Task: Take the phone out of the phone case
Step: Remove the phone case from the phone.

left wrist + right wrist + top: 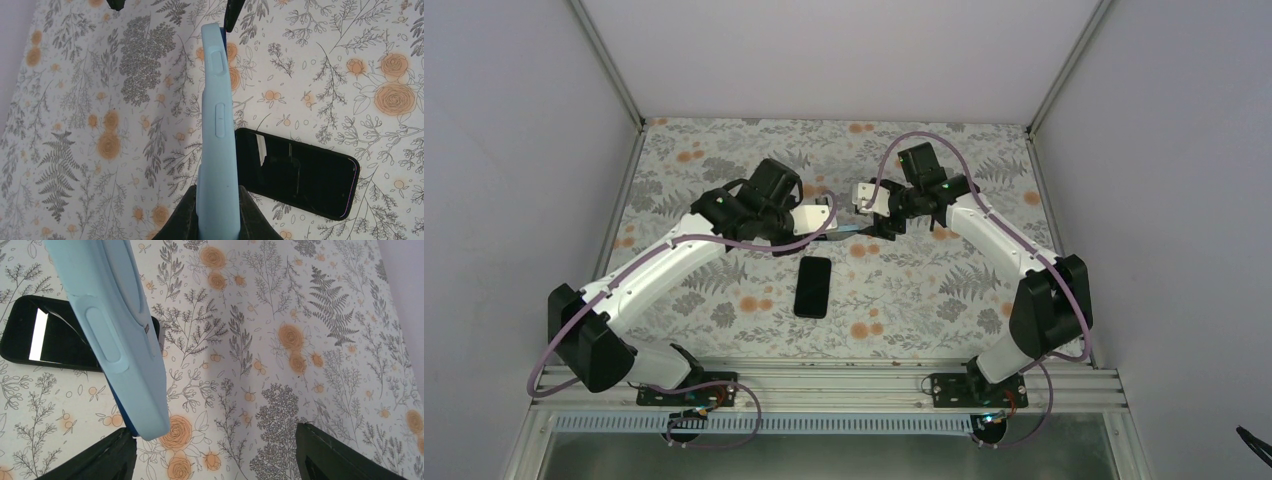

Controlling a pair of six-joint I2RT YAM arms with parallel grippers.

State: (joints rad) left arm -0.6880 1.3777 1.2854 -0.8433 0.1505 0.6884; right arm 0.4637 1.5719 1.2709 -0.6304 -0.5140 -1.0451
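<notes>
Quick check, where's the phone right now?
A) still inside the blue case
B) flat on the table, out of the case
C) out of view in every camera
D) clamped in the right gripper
B: the black phone lies flat on the table, while the left gripper is shut on the blue case held above it, and the right gripper stands open.

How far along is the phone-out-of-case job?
Done: the phone lies on the table, apart from the phone case. In hand: the left gripper is shut on one end of the blue case, held edge-on above the table. The right gripper is open at the case's other end and grips nothing. Left: probably only setting the case down.
</notes>
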